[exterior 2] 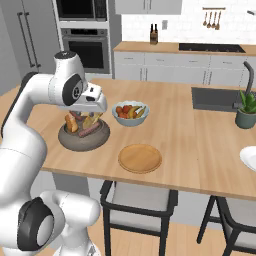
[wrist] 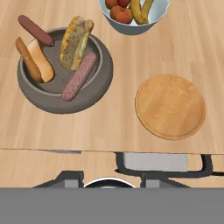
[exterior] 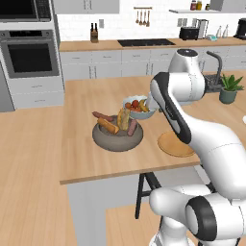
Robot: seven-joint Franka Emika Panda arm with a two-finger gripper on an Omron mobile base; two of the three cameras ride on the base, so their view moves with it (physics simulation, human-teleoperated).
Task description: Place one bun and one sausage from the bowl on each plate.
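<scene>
Left base view: the grey bowl (exterior: 117, 138) holds buns and sausages, left of the wooden plate (exterior: 174, 145). Right base view: the gripper (exterior 2: 95, 116) hovers high up to one side of the bowl; its opening I cannot tell. Hand view: one pink sausage (wrist: 79, 76) lies diagonally inside the bowl, pointing toward the fruit bowl (wrist: 133, 14).

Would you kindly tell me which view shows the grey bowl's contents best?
The hand view: it looks straight down into the grey bowl, nothing hidden. In both base views the bowl sits side-on, and in the right one the arm overlaps it.

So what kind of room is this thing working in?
A home kitchen, computer-drawn by the look of it: a built-in oven in the wall, a sink in the wooden counter, and utensils hanging above the stovetop.
</scene>
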